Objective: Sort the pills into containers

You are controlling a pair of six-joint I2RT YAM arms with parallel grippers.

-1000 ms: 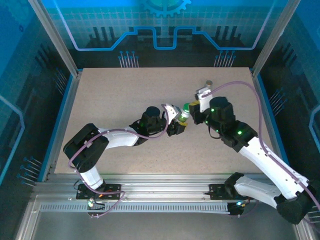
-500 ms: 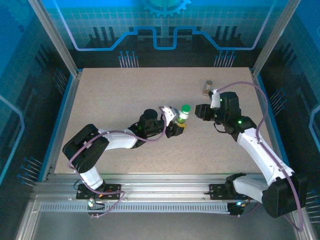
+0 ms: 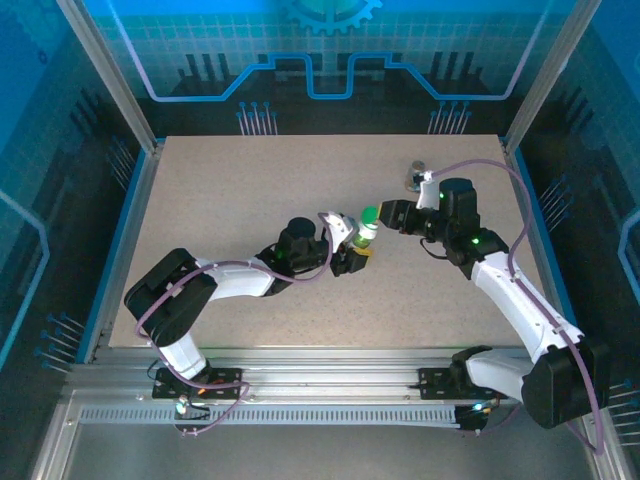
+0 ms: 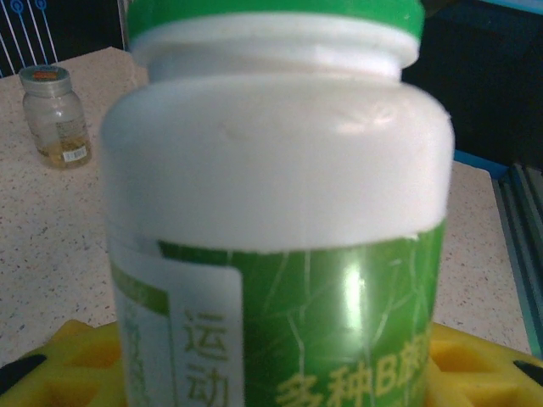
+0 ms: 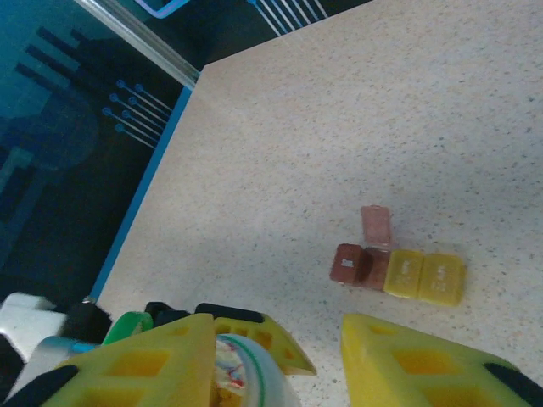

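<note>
A white bottle [image 3: 367, 228] with a green cap and green label is held in the air over the table's middle. My left gripper [image 3: 356, 247] is shut on its lower body. In the left wrist view the bottle [image 4: 280, 170] sits between the yellow fingers [image 4: 59, 365]. My right gripper [image 3: 391, 215] is level with the cap, just to its right, and is open. Its yellow fingers [image 5: 407, 365] stand wide apart, with the bottle [image 5: 248, 377] by the left one. The containers lie side by side on the table, dark red [image 5: 356, 264] and yellow [image 5: 424, 277]. The pills are hidden.
A small clear glass jar [image 3: 415, 176] with a grey lid stands at the back right, just behind my right wrist; it appears again in the left wrist view [image 4: 53, 114]. A blue rim [image 3: 128, 215] and metal posts border the speckled table [image 3: 230, 180].
My right gripper let go of the cap, opened and drew back to the right, then came back left beside the cap. The left gripper keeps hold of the bottle, at much the same tilt.
</note>
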